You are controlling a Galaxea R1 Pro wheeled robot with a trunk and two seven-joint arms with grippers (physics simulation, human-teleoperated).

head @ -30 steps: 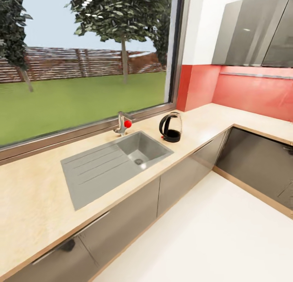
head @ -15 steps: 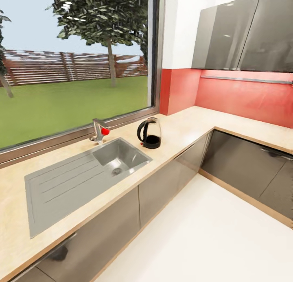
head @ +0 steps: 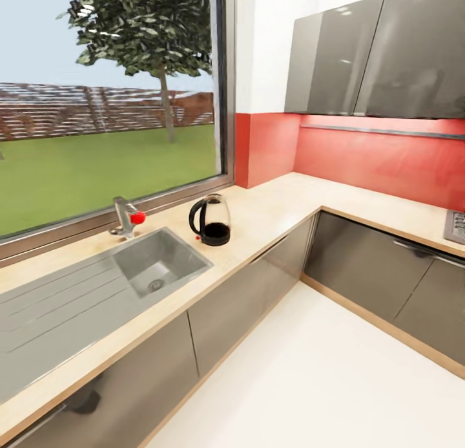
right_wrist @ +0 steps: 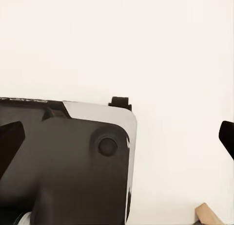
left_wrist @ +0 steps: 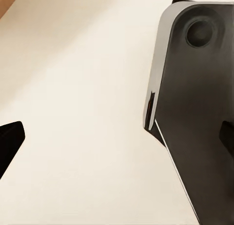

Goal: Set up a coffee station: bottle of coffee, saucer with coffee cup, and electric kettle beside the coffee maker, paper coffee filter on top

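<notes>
The electric kettle (head: 212, 220), clear glass with a black handle and base, stands upright on the kitchen countertop (head: 278, 202) just right of the sink (head: 158, 262). The coffee maker, the bottle of coffee, the saucer, the coffee cup and the kitchen shelf are out of view. In the left wrist view my left gripper (left_wrist: 117, 140) hangs over the pale floor beside the robot's dark base, its fingertips (left_wrist: 9, 143) far apart with nothing between them. My right gripper (right_wrist: 117, 137) is likewise spread wide and empty above the floor and base.
A faucet (head: 126, 216) with a red knob stands behind the sink, under a large window. The worktop turns a corner along a red backsplash (head: 381, 157), with grey wall cabinets (head: 374, 53) above. A cooktop edge (head: 456, 225) shows far right. White floor (head: 323, 370) lies open before the cabinets.
The head view has swung to the right, so sink and kettle sit further left in the picture. Nothing on the counter has itself moved.
</notes>
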